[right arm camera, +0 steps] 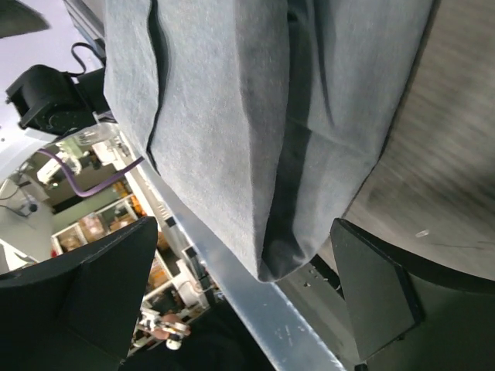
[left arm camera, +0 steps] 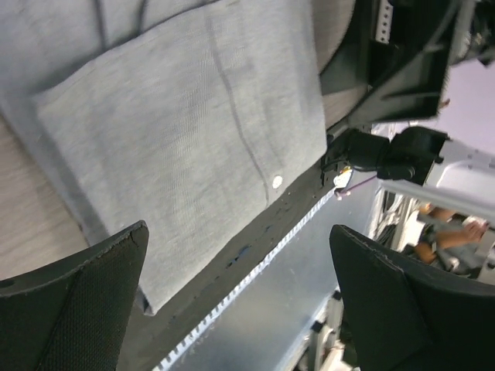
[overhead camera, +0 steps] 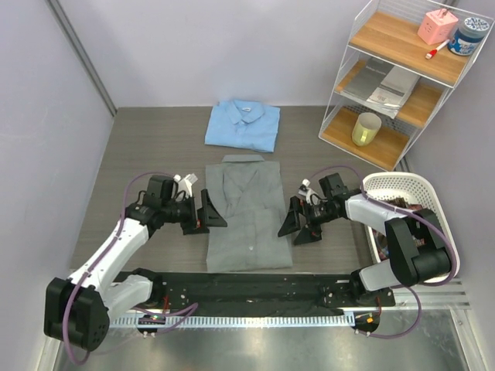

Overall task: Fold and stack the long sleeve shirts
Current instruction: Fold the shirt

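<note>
one grey shirt, one blue shirt, two pincers, one basket, one shelf

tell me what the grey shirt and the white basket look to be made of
Grey shirt: woven cloth, matte; fine weave and soft fold lines show up close. White basket: probably moulded plastic, smooth; thin slotted walls, rigid rim.

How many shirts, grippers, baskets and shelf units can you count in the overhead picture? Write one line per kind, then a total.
Shirts: 2 (grey shirt, light blue shirt)
Grippers: 2 (left gripper, right gripper)
Baskets: 1 (white basket)
Shelf units: 1 (shelf unit)
Total: 6
</note>
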Available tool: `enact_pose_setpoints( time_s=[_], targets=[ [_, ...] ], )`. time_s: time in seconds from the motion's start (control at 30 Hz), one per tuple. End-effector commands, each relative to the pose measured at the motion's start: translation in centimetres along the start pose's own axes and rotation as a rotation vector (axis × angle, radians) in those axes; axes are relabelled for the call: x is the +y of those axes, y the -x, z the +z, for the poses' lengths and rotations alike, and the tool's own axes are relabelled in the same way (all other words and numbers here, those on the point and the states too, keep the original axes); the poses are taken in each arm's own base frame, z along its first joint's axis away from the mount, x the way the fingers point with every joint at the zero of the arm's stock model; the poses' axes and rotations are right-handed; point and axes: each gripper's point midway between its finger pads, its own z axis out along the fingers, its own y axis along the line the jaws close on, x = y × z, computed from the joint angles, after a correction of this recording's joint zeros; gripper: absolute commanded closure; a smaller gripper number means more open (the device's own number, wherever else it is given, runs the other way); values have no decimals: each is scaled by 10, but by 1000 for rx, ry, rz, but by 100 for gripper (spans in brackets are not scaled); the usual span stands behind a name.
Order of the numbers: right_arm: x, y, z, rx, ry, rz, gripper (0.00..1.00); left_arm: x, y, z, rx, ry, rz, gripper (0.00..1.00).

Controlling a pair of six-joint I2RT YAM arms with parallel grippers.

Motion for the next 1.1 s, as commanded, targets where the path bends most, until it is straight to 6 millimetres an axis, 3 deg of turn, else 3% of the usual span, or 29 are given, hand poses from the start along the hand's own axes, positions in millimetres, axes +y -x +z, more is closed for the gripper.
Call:
enact_pose_setpoints(
  time_s=[0.0, 0.13, 0.43, 0.47, 0.63, 0.8, 0.9, 1.0, 1.07],
  targets=[
    [22, 3, -3, -57, 111, 11, 0, 18, -15, -1, 19, 59, -162, 0],
    [24, 0, 3, -38, 135, 42, 0, 37, -25, 3, 62, 157, -274, 0],
    [35, -2, 17, -13, 188, 24, 9, 45, -43, 23, 128, 82, -400, 7],
    [37, -1, 18, -13, 200, 12, 11, 40, -34, 27, 100, 32, -373, 7],
    [34, 5, 30, 20, 215, 40, 18, 23, -32, 40, 93, -84, -330, 13],
    [39, 14, 37, 28, 243, 12, 31, -7, -17, 52, 51, -208, -215, 19],
    [39, 16, 41, 18, 243, 11, 32, -2, -15, 61, 35, -193, -202, 20],
    [39, 22, 44, 6, 243, -2, 33, 16, -16, 69, 24, -128, -223, 19],
    [34, 25, 48, 0, 221, -19, 42, 23, -18, 72, 33, -87, -241, 20]
  ],
)
